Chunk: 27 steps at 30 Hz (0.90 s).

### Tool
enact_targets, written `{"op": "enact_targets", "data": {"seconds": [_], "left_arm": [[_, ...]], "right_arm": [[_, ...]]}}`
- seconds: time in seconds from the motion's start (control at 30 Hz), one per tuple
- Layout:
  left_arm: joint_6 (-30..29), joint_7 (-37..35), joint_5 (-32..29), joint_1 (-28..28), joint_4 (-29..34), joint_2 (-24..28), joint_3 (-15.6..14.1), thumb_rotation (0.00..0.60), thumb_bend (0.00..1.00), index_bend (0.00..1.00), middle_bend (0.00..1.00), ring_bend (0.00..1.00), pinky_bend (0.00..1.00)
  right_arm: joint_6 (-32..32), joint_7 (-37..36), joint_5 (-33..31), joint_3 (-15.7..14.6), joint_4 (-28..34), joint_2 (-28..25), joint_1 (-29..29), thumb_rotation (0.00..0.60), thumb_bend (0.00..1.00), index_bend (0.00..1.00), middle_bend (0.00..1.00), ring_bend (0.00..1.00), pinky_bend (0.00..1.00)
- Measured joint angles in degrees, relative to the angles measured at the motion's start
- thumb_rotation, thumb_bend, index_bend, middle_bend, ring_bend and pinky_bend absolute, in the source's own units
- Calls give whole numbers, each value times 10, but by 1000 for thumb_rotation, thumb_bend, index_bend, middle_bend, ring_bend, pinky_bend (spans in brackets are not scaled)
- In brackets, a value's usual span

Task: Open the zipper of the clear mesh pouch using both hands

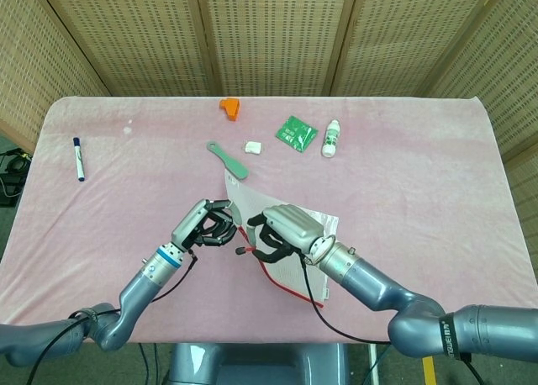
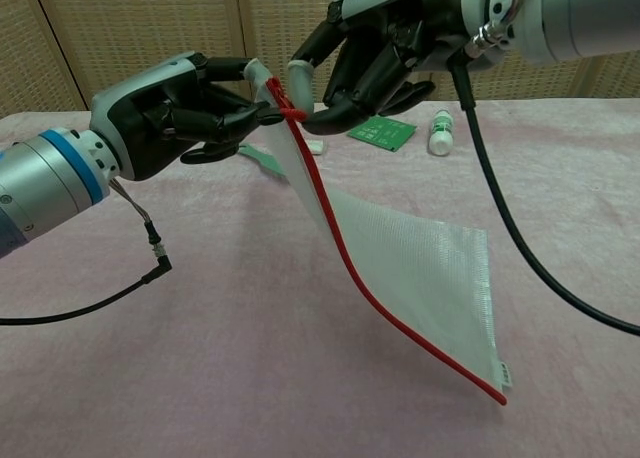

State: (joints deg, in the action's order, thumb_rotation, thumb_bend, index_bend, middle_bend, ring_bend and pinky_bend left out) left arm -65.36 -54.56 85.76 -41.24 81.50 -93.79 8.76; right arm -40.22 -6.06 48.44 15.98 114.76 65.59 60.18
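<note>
The left hand [image 2: 175, 108] is pinching the top corner of the pouch [image 2: 420, 278] between its fingertips, holding it lifted above the pink table [image 1: 420, 175]. The right hand [image 2: 390, 43] is drawing the red zipper [image 2: 345, 263] pull along the zipper just beside that corner, the two hands nearly touching. The pouch is hanging slanted down toward the near right, its low corner close to the cloth. Far on the table, well apart from the hands, are lying a green spatula [image 1: 228, 160], a white eraser [image 1: 252, 147], a green packet [image 1: 295, 133], a bottle [image 1: 332, 138], an orange piece [image 1: 229, 107] and, at far left, a marker [image 1: 77, 158].
</note>
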Motion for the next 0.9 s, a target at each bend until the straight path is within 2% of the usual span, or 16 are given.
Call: {"op": "enact_targets", "data": {"seconds": [0.4,0.57,0.9], "left_arm": [[-22,-17,3,13,12,0,4,600,829,846,905,843,984],[-27,-26,-2,13,26,14,24,600,830,852,905,843,984],[-42,-46,-10,22,51,41,45,600,830,852,905,843,984]], "right_arm": [[1,12,-10,-9,-15,16,5,600,764,832,983,949,1000],[4,18,-14,-19,-18,13,3,600,765,833,983,949,1000],[11,28,-16,-40,-33,13,-5,600,765,834,983,949,1000]]}}
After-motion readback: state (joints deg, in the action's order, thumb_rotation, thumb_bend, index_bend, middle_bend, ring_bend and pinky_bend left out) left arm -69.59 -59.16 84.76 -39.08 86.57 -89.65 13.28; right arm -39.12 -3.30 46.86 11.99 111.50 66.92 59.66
